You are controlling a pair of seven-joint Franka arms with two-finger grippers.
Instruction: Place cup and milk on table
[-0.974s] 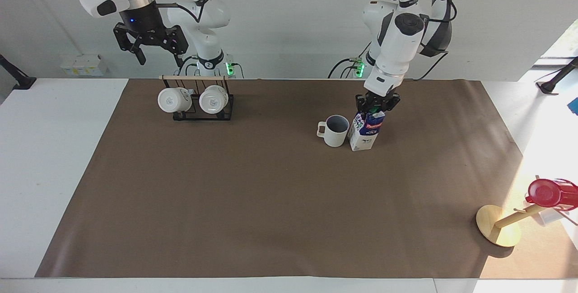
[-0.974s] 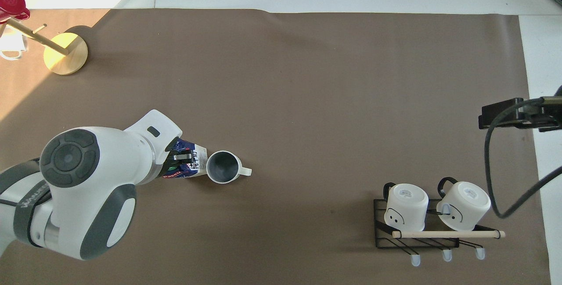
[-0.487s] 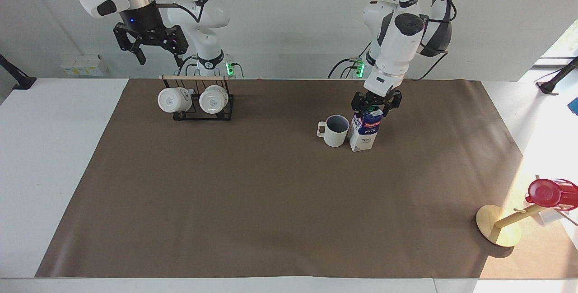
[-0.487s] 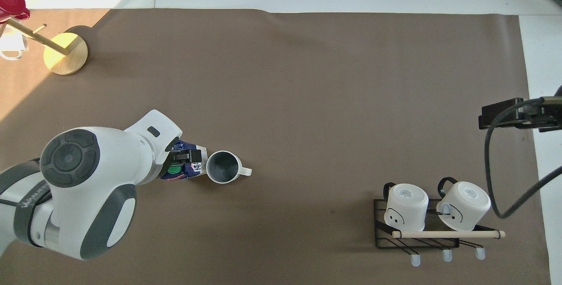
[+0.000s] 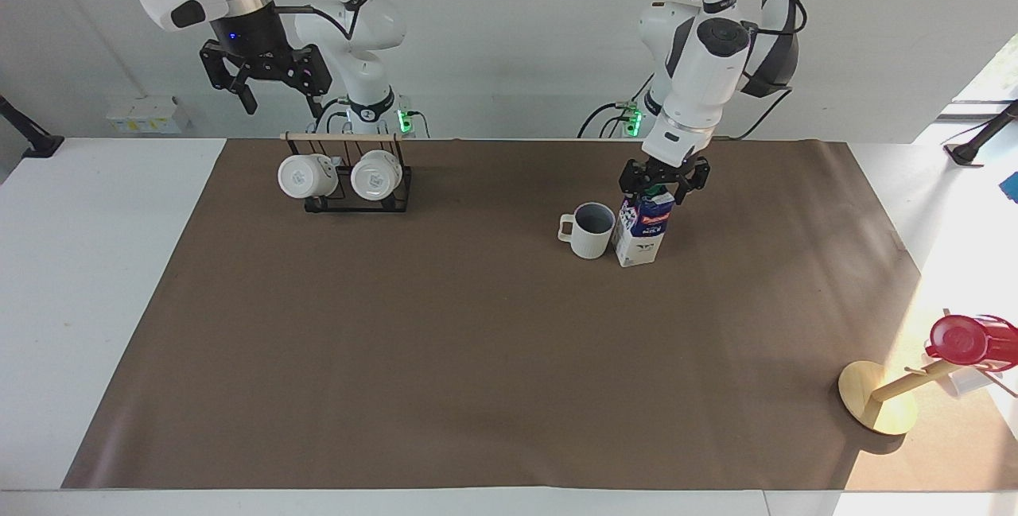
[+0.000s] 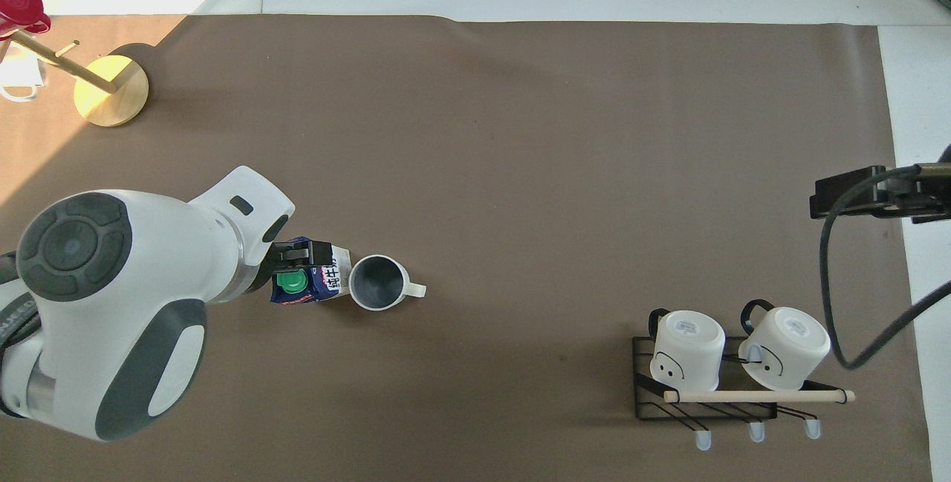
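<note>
we found the milk standing upright on the brown sheet of the table, toward the left arm's end and fairly near the robots. the cup stood upright just beside it, toward the right arm's end, its handle pointing away from the carton; whether the two touched we could not tell. our left gripper hung right over the carton's top, jaws spread wide on either side of the green cap and gripping nothing. our right gripper waited high over the black rack with two white mugs, its jaws open and empty.

we judged the task nearly complete: both cup and milk already rested on the table, each free of any grip. what was left, as we saw it, was only to lift the left arm clear without nudging the tall carton, which looked easy to tip against the cup.
</note>
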